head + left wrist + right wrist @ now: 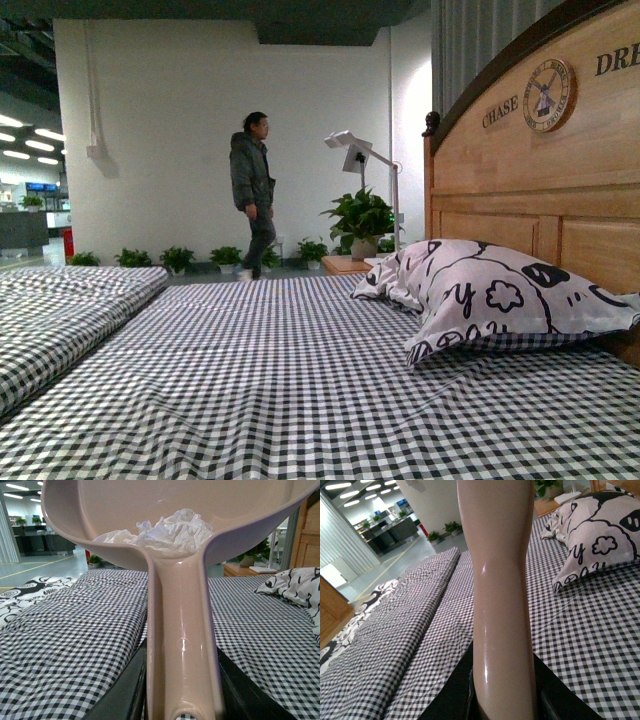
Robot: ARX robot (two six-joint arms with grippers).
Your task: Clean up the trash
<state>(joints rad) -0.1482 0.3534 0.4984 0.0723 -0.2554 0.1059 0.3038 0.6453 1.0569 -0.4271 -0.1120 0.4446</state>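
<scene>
The trash (167, 532), a crumpled wad of white tissue, lies inside the pan of the pale pinkish dustpan (125, 510). My left gripper (181, 690) is shut on the dustpan's long handle, its dark fingers (122, 690) pressing both sides, and holds it above the checked bed. In the right wrist view my right gripper (502, 690) is shut on the pinkish brush handle (500, 580), which rises out of the frame; the brush head is out of view. Neither gripper shows in the front view.
A black-and-white checked sheet (300, 380) covers the bed. A patterned pillow (500, 295) leans by the wooden headboard (540, 190) at the right. A folded checked blanket (60, 310) lies along the left. A person (252, 195) walks past plants at the far wall.
</scene>
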